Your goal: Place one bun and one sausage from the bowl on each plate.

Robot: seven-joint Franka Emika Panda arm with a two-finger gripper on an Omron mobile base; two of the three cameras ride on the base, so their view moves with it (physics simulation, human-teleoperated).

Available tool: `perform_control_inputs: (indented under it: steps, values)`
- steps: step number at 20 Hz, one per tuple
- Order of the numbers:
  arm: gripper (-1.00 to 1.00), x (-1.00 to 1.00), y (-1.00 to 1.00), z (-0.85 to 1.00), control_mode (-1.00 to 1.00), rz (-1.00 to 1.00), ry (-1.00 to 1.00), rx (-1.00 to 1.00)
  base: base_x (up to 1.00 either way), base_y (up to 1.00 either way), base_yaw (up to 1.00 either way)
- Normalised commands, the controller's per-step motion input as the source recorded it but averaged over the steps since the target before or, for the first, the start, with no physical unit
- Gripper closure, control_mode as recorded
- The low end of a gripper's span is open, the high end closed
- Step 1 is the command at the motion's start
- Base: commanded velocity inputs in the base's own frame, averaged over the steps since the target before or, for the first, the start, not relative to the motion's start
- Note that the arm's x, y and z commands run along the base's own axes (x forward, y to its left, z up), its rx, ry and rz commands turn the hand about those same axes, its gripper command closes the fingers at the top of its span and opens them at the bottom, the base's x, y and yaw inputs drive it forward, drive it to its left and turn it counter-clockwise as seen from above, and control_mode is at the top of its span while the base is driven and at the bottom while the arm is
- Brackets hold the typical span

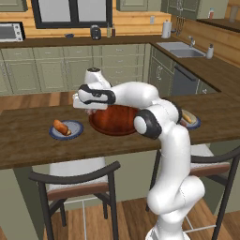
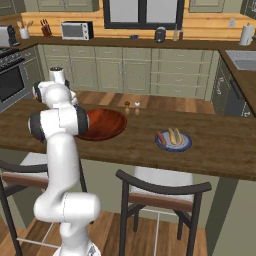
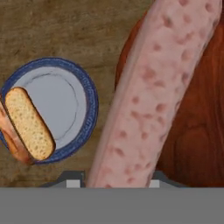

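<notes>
My gripper (image 3: 113,180) is shut on a long pale pink sausage (image 3: 157,96), which runs up the hand view over the left rim of the reddish-brown wooden bowl (image 3: 197,131). Beside the bowl lies a blue-rimmed plate (image 3: 61,100) with one bun (image 3: 28,124) on its edge. In the left base view my hand hangs over the bowl (image 1: 115,121), to the right of that plate (image 1: 77,131) and its bun (image 1: 61,127). The other plate (image 2: 186,145), right of the bowl (image 2: 102,124), carries a bun (image 2: 176,135) and a sausage (image 2: 161,138).
Everything sits on a long wooden counter (image 1: 28,150). Two small shakers (image 2: 131,106) stand behind the bowl. Dark-framed chairs (image 1: 75,180) (image 2: 165,187) are tucked under the counter's near edge. My own arm hides part of the right plate (image 1: 196,123).
</notes>
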Motion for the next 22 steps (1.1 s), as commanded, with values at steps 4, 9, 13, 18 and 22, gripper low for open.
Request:
perform_control_inputs:
  steps: [4, 9, 13, 18, 22]
  values:
    - [1.0, -0.35, 0.26, 0.0, -1.0, 0.17, -0.01, -0.01, 0.0, 0.0, 0.0]
    - [1.0, -0.06, 0.1, 0.0, -1.0, 0.11, -0.02, 0.0, 0.0, 0.0, 0.0]
    - [1.0, 0.0, 0.36, 0.0, -1.0, 0.09, 0.0, -0.03, 0.0, 0.0, 0.0]
    - [1.0, 0.01, 0.19, -0.11, -1.0, 0.08, 0.0, -0.01, 0.0, 0.0, 0.0]
    - [1.0, 0.07, 0.18, -0.3, -1.0, 0.08, 0.01, -0.03, 0.0, 0.0, 0.0]
